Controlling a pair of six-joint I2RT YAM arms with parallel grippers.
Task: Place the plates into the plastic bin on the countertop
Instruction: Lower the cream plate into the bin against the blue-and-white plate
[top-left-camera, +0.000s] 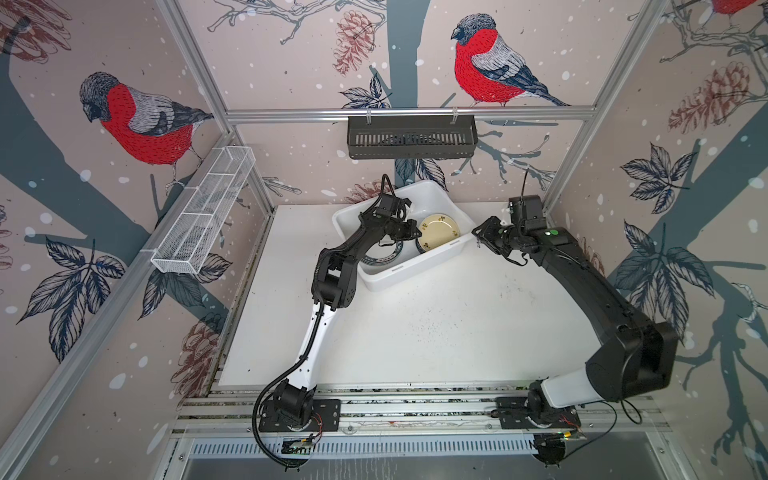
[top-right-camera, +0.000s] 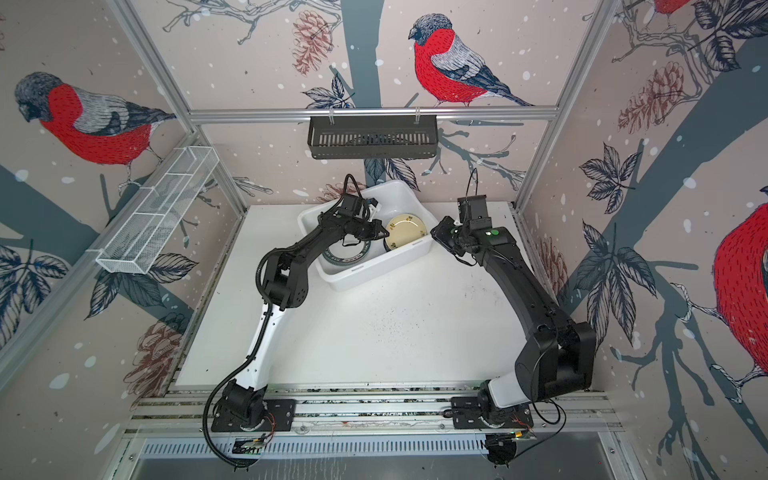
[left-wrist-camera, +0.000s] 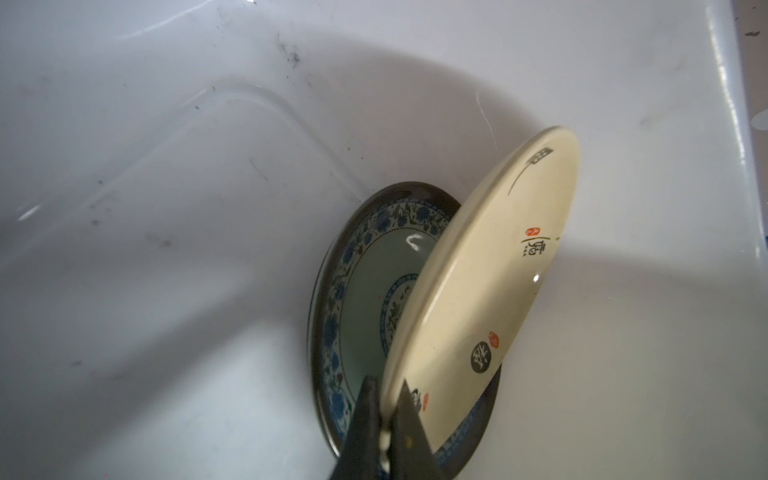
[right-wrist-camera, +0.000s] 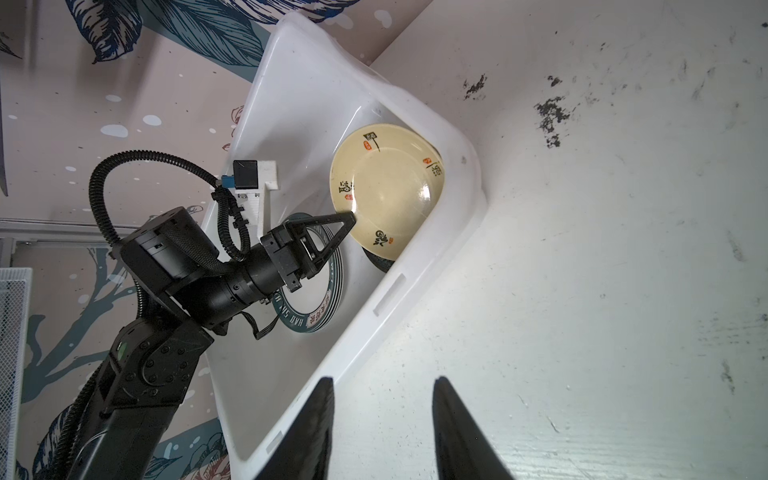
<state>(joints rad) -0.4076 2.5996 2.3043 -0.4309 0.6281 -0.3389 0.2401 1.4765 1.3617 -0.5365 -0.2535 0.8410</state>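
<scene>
Left gripper clamped shut on rim of round pale yellow glazed plate. Plate steeply tilted inside white rectangular plastic bin, above round teal floral plate; contact unclear.

Likely risk: thin rim pinch slips, or release at this tilt drops plate, causing clatter, chip, or plate propped against bin wall.

Right gripper partly open, empty, beside bin over speckled white countertop.

Teal pattern shows only in left wrist view. Right fingers' gap is clear only in right wrist view.

Pale pink wallpapered walls printed with red-breasted birds and pine cones. A black slotted basket hangs from the back aluminium rail; a white wire-mesh basket is on the left wall.
</scene>
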